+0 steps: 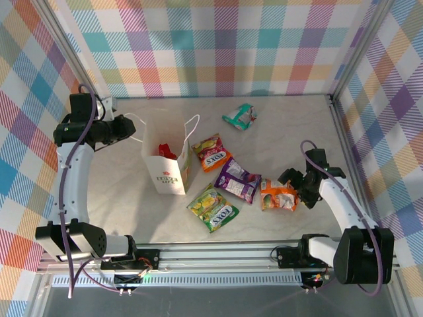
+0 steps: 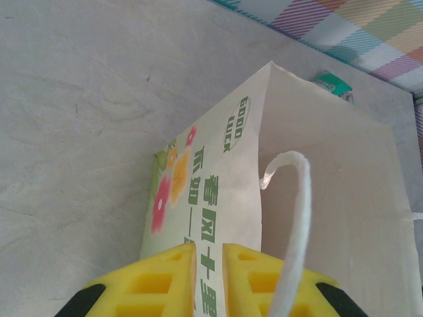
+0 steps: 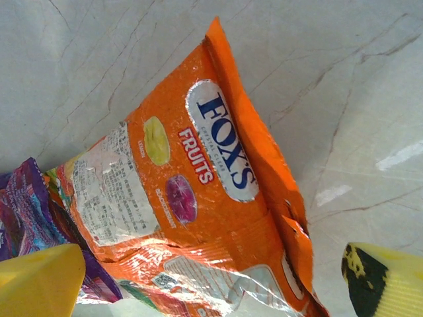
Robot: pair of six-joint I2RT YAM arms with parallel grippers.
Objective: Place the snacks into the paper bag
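The orange packet [image 3: 198, 198] lies on the desk [image 1: 277, 132] beside the purple packet [image 1: 238, 179], under the right tool [image 3: 208, 264], whose fingers are wide apart and empty. Its foil looks light, crinkly and slippery, so a flat sealed edge seems best to pinch. The left tool [image 2: 209, 264] is at the white handle of the standing paper bag [image 2: 330, 198].

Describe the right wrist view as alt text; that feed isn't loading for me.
An orange FOX'S Fruits packet lies on the pale marbled table, between the wide-open yellow fingers of the right gripper. A purple packet shows at the lower left edge, right beside the orange one.
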